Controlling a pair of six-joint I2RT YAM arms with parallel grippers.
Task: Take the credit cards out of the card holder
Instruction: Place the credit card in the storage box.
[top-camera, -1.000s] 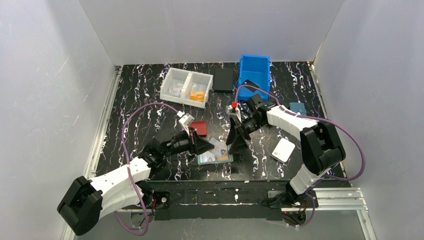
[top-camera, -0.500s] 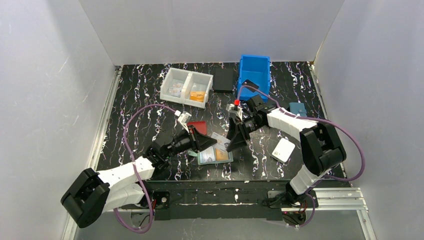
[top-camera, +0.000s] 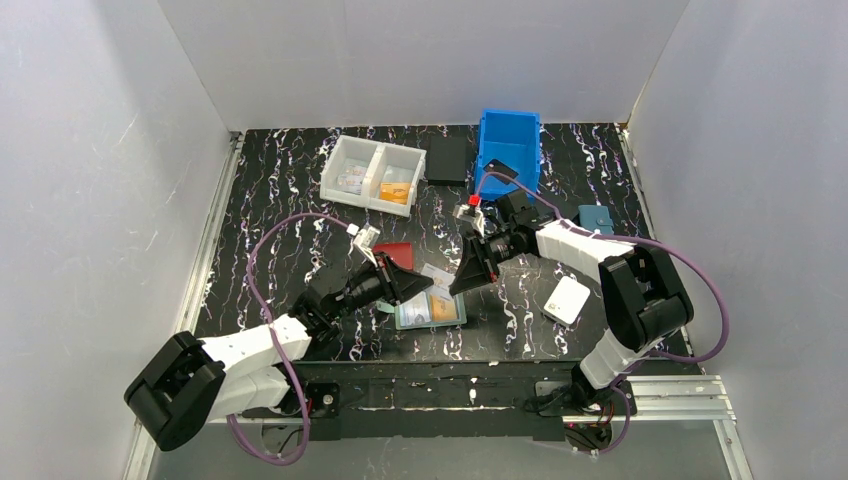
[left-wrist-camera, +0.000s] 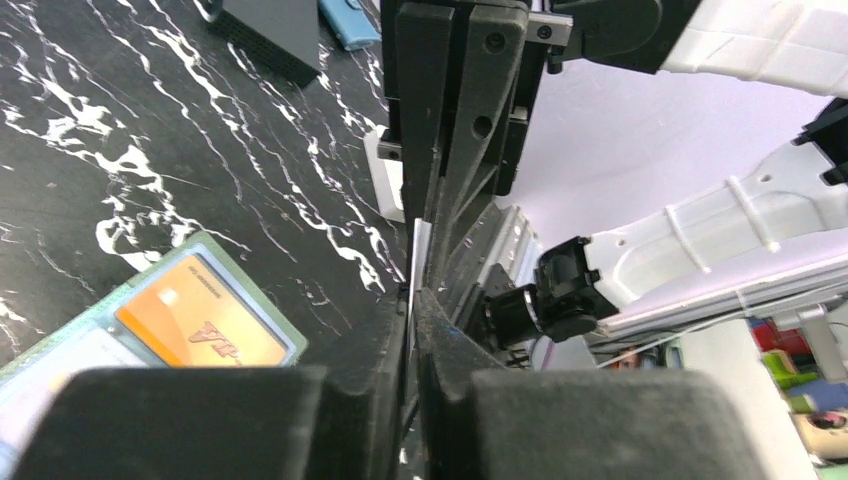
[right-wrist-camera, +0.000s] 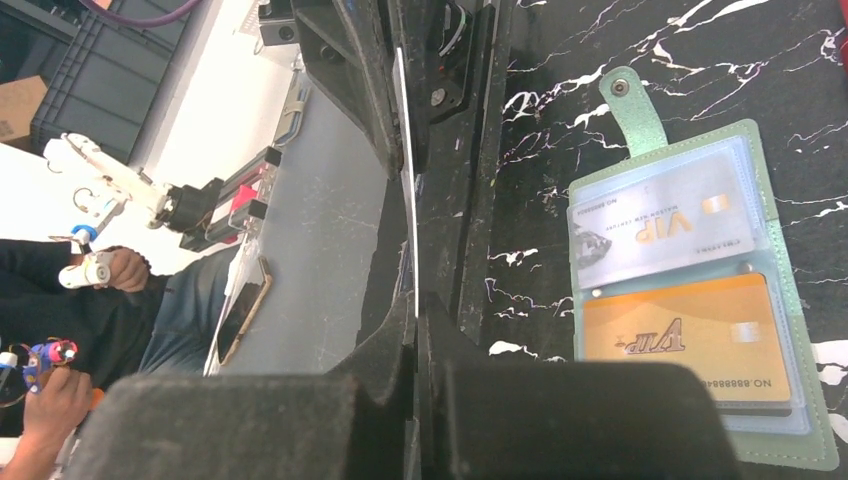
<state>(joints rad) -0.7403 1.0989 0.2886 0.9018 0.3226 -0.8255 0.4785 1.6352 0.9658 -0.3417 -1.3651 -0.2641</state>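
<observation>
We see a black table (top-camera: 280, 215) veined in white and purple, slightly glossy; plain white panels (top-camera: 420, 60) box it in on the left, far and right sides; a metal rail (top-camera: 205, 250) runs along the left edge. Beyond the near edge the right wrist view catches room clutter, blurred.

The card holder (top-camera: 432, 312) lies open and flat around the middle of the table, toward the near edge, with its snap tab sticking out. A silver-grey card (right-wrist-camera: 660, 220) and an orange card (right-wrist-camera: 690, 340) sit in its clear pockets; a dark edge shows under the orange one, and we can't tell what it is.

The left gripper (top-camera: 416, 286) and right gripper (top-camera: 464, 278) meet tip to tip over the holder's far side; the right is clenched on a pale card (top-camera: 438, 276), and the left is starting to open around it. That card is out of the pockets and shows edge-on as a thin white line in both wrist views.

A red wallet (top-camera: 395, 253) lies just far-left of the left gripper; a white wallet (top-camera: 567, 299) lies to the right, apart from the holder. A blue bin (top-camera: 509, 145), a black pad (top-camera: 447, 158) and a white divided tray (top-camera: 373, 175) sit along the far side; a small teal item (top-camera: 596, 216) is at far right.
</observation>
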